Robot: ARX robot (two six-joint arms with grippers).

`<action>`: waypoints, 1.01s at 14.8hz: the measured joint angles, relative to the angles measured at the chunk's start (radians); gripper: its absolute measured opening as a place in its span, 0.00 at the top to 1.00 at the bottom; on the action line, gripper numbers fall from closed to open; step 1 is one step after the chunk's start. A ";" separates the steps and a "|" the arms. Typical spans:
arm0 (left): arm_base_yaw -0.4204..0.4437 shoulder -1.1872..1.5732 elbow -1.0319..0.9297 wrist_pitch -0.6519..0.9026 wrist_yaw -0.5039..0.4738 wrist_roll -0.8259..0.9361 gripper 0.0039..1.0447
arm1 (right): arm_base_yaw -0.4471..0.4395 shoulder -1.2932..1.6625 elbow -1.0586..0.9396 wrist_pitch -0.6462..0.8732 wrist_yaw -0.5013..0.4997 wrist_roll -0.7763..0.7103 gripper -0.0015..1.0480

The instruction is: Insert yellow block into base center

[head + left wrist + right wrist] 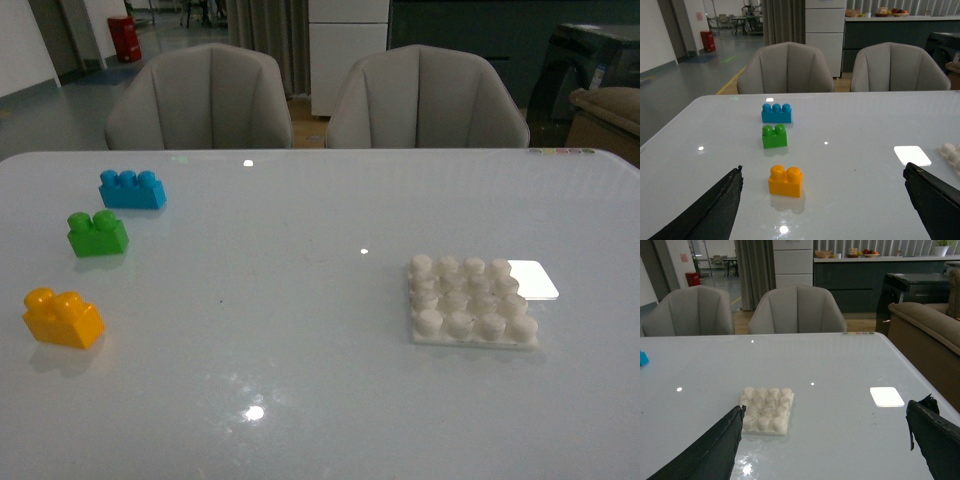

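On my front feed the yellow block [63, 318] sits upright on the table [300, 300], close to its left edge and nearest the front of a row of three bricks. The green brick [97, 233] is next back, and the blue brick [132, 189] lies nearest the far edge. The base [470, 300] lies flat well apart from them, toward the right edge, studs bare, its far right corner just beside a white patch [532, 279]. I see the left gripper [822, 172] spread wide and holding nothing, with the yellow block on the table between its fingers' line of sight. The right gripper [825, 410] is likewise released and empty, the base ahead of it
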 joint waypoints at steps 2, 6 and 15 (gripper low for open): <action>0.000 0.000 0.000 0.000 0.000 0.000 0.06 | 0.000 0.000 0.000 0.000 0.000 0.000 0.06; 0.000 0.000 0.000 0.000 0.000 0.000 0.06 | 0.000 0.000 0.000 0.000 0.000 0.000 0.06; 0.000 0.000 0.000 0.000 0.000 0.000 0.06 | 0.000 0.000 0.000 0.000 0.000 0.000 0.06</action>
